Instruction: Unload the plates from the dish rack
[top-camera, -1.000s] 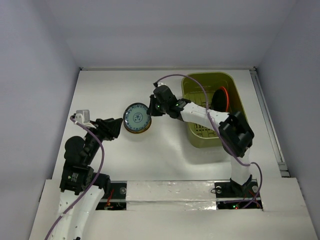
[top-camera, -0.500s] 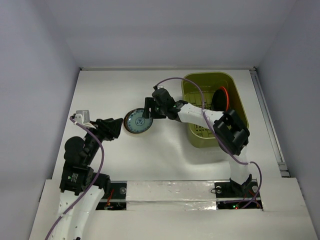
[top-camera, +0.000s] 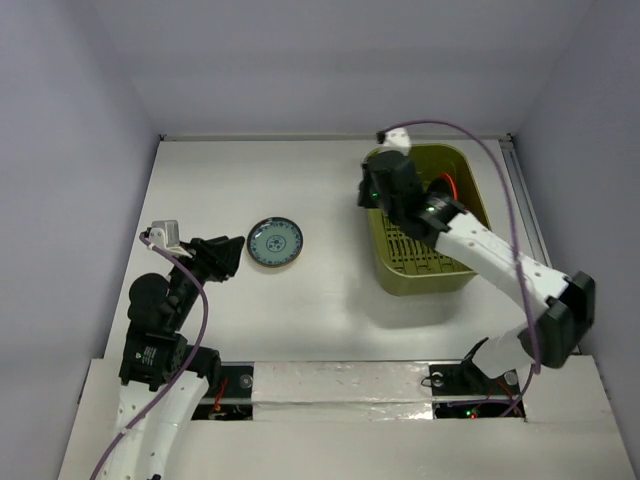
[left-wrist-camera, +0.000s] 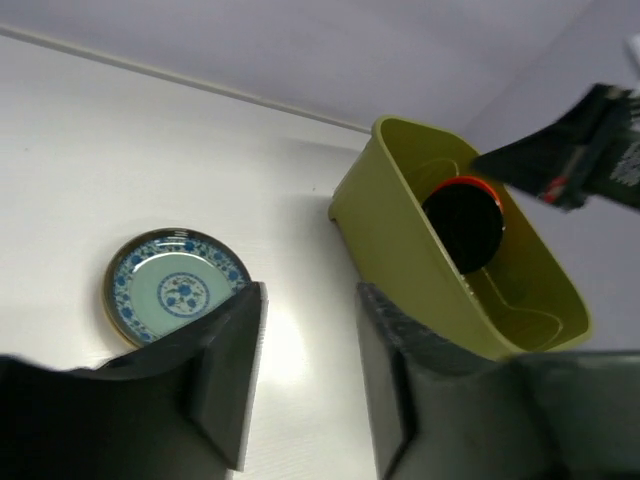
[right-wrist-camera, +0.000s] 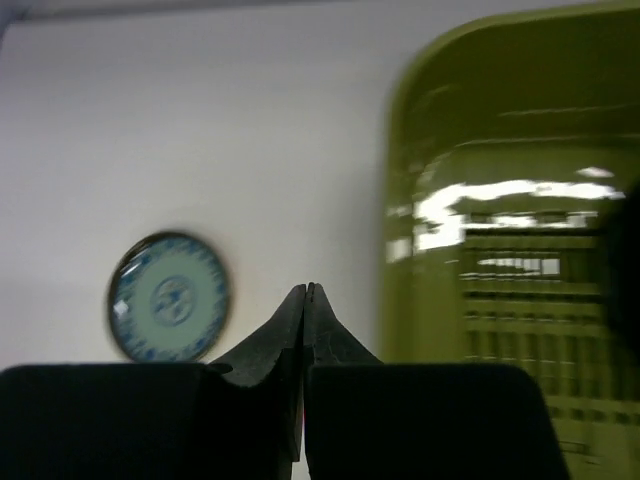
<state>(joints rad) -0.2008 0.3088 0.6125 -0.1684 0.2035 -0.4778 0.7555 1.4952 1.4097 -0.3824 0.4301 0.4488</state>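
Note:
A blue-patterned plate (top-camera: 275, 242) lies flat on the white table, left of the olive-green dish rack (top-camera: 420, 283). A dark plate with an orange-red rim (top-camera: 444, 187) stands on edge inside the rack, partly hidden by the right arm. My right gripper (top-camera: 370, 192) is shut and empty, above the rack's far-left rim. My left gripper (top-camera: 226, 257) is open and empty, just left of the patterned plate. The left wrist view shows the patterned plate (left-wrist-camera: 176, 289), the rack (left-wrist-camera: 400, 230) and the dark plate (left-wrist-camera: 462, 224). The right wrist view shows shut fingertips (right-wrist-camera: 297, 300), the patterned plate (right-wrist-camera: 170, 297) and the rack (right-wrist-camera: 420, 200).
Grey walls close the table on the left, back and right. A metal rail (top-camera: 535, 240) runs along the table's right edge beside the rack. The right arm's tip (left-wrist-camera: 570, 150) shows above the rack in the left wrist view.
My right gripper has let go of the patterned plate, which now lies flat on the table, and has swung right to the rack's far-left rim. The left arm has not moved.

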